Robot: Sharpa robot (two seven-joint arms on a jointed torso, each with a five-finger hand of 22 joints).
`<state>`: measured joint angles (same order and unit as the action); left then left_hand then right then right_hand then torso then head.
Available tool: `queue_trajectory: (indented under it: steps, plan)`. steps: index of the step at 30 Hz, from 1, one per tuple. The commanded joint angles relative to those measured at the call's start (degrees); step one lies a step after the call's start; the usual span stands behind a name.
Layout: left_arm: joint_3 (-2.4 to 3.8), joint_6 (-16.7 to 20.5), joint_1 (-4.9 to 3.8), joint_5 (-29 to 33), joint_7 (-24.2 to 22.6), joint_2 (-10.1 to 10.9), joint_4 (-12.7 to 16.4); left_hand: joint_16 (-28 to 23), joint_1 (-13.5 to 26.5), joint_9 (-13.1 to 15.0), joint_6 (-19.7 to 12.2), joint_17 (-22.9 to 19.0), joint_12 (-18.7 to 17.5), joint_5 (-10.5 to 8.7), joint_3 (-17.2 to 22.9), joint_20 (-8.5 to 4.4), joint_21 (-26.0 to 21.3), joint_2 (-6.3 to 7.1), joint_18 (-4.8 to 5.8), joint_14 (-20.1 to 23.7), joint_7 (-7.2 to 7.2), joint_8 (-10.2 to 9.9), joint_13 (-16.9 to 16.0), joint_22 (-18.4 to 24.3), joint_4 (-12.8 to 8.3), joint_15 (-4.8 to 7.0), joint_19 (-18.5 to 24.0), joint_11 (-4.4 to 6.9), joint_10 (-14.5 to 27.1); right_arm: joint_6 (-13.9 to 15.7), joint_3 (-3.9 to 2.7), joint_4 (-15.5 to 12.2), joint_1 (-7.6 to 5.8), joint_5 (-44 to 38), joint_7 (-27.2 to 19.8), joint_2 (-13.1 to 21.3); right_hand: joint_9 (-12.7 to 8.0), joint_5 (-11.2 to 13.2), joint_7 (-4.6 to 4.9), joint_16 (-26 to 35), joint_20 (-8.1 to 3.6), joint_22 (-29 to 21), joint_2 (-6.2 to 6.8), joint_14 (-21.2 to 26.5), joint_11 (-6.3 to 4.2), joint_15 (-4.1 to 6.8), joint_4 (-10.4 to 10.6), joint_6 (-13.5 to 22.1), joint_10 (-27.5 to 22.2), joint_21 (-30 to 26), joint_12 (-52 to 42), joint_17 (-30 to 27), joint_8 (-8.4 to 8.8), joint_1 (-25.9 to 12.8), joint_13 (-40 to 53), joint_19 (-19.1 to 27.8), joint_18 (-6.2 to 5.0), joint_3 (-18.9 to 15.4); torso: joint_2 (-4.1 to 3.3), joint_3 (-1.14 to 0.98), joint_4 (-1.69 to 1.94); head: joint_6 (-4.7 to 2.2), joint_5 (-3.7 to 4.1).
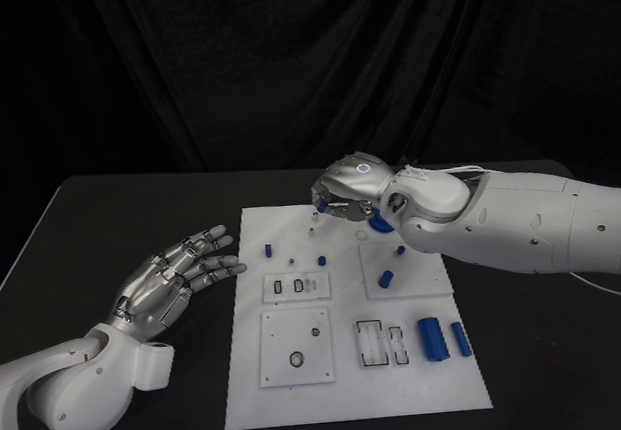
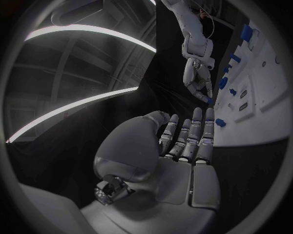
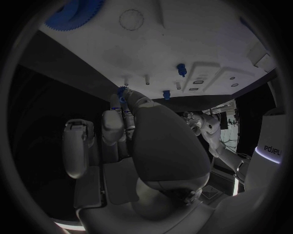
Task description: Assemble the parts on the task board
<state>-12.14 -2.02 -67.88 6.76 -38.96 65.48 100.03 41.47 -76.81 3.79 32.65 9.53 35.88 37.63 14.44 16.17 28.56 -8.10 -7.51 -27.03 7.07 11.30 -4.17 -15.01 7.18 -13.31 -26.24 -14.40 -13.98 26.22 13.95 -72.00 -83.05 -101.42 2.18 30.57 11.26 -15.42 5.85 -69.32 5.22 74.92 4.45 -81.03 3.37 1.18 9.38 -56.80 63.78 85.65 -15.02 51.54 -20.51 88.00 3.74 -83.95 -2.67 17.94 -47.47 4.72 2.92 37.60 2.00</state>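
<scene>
The left hand (image 1: 171, 276) just hangs off the task board's (image 1: 253, 405) left edge, palm sideways, fingers straight and spread, holding nothing. The right hand (image 1: 354, 186) reaches over the board's far edge, fingertips pinching a small blue part (image 3: 122, 92).

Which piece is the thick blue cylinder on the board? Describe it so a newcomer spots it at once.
Start at the white task board in the middle of the black table and go to its near corner on the robot's right. Two blue pieces lie side by side there; the thick cylinder is the fatter one, between the outlined slots and the thin cylinder.
</scene>
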Motion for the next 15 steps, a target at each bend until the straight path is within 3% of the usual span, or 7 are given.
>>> queue_trajectory:
  steps: [1,8,15]
  plan:
    - [0.04,-0.87,-0.01,0.18,-6.47,-0.17,0.07,0.13,0.45,-0.06,-0.37,-0.06,0.26,0.15,0.41,0.00,-0.25,-0.11,0.50,0.44,0.23,-0.37,-0.04,0.09,-0.06,0.04,0.29,-0.44,-0.07,-2.11,-0.05,0.91,0.29,-0.02,-0.38,-0.64,1.34,0.23,-0.09,-0.06,0.02,7.69,0.24,-0.20,0.08,-0.17,-0.15,0.32,0.51,0.20,0.41,-0.08,0.26,-0.55,0.06,-0.58,0.64,0.14,-0.03,-0.09,-0.04,0.01,0.08]
    - [0.04,-0.91,-0.01,0.18,-6.37,-0.30,0.05,0.13,0.45,-0.06,-0.37,-0.06,0.26,0.15,0.41,0.00,-0.25,-0.11,0.50,0.44,0.23,-0.37,-0.04,0.09,-0.06,0.04,0.29,-0.44,-0.07,-2.88,-0.07,2.39,0.78,-0.01,-0.60,-1.77,1.44,0.39,-0.04,0.08,0.09,7.60,0.25,-0.11,0.16,-0.24,-0.16,0.57,0.52,0.12,0.94,-0.22,0.61,-0.63,0.08,-0.49,0.61,0.22,0.02,-0.16,0.01,0.13,0.04]
    - [0.04,-0.91,-0.01,0.18,-6.25,-0.31,0.04,0.13,0.48,-0.07,-0.40,-0.08,0.27,0.14,0.46,0.01,-0.27,-0.11,0.50,0.47,0.25,-0.38,-0.04,0.10,-0.09,0.03,0.33,-0.47,-0.07,-3.25,-0.10,3.32,1.23,-0.01,-0.80,-2.55,1.52,0.45,0.00,0.15,0.15,7.61,0.22,-0.06,0.24,-0.30,-0.19,0.79,0.52,0.10,1.37,-0.26,0.92,-0.66,0.10,-0.48,0.61,0.32,0.07,-0.06,-0.12,0.29,-0.06]
